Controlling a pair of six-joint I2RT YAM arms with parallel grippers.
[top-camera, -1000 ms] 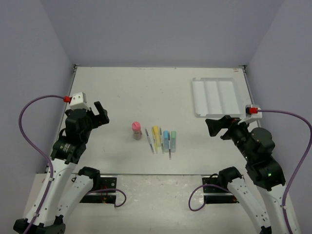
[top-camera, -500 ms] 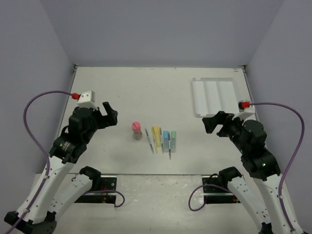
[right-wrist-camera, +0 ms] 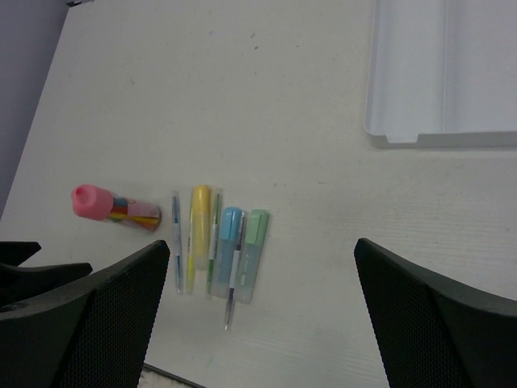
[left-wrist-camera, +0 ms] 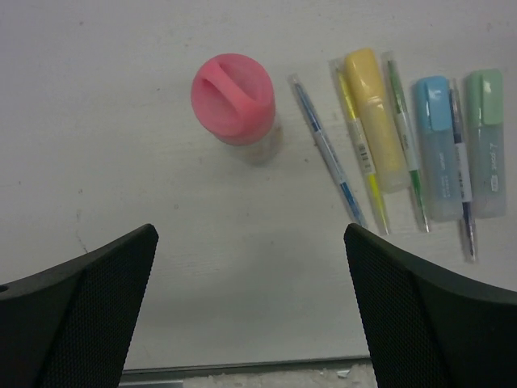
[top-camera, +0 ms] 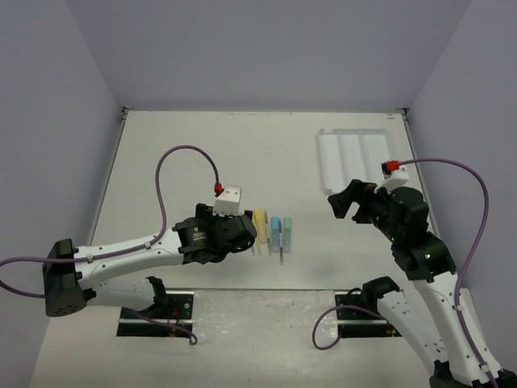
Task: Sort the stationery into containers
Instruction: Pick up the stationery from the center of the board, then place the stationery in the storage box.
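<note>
Left hand (left-wrist-camera: 249, 259) spread over pink-capped tube (left-wrist-camera: 233, 101), yellow marker (left-wrist-camera: 373, 117) just beside; right hand (top-camera: 343, 202) spread near white tray (top-camera: 355, 158)

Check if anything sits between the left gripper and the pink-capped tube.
Nothing visible. The left gripper hovers open near the pink-capped tube, only bare table between them; the nearest pen lies beside the tube, apart.

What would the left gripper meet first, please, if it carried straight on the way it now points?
Probably the pink-capped tube; the left gripper frames nothing else, though depth is unclear.
</note>
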